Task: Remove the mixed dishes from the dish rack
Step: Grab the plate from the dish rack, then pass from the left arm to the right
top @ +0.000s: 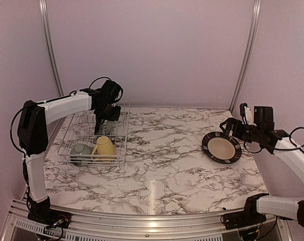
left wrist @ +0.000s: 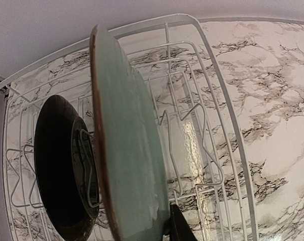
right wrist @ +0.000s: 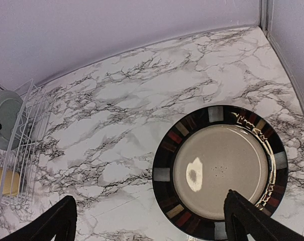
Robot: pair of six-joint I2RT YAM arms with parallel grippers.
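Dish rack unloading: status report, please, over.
Left gripper shut on pale plate in rack. Right gripper open over cream plate, on table. Dark plate, mug, bowl racked. Nothing blocking.

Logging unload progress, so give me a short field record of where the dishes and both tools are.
rack: holds mug, bowl, pale plate, dark-backed plate
rack plates: both upright in slots
left tool: at pale plate, grip unclear
cream plate: flat on table
right tool: open, above cream plate
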